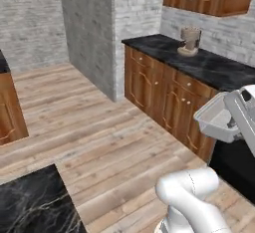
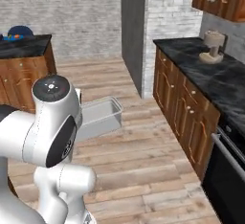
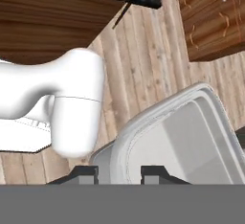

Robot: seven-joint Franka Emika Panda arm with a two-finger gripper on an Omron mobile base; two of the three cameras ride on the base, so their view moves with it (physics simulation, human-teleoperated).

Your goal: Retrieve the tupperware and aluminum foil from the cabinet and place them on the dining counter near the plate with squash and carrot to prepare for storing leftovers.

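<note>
My gripper [image 3: 119, 174] is shut on the rim of the tupperware [image 3: 179, 137], a translucent grey-white tub carried in the air above the wood floor. In the left base view the tupperware [image 1: 216, 117] hangs at the right, with the gripper [image 1: 232, 123] on its near wall. In the right base view the tupperware [image 2: 99, 117] sticks out from behind my arm. A black marble counter [image 2: 26, 45] stands far off at the upper left, with small blue and orange bits [image 2: 14, 37] on it, too small to name. The aluminum foil and the cabinet are out of view.
A long black-topped counter [image 1: 209, 65] on carved wood base cabinets runs along the right wall, with a beige appliance [image 1: 190, 40] on it. A dark oven front [image 2: 229, 170] ends that run. A grey brick pillar [image 1: 89, 28] juts out. Another black marble top [image 1: 35, 202] lies close at lower left.
</note>
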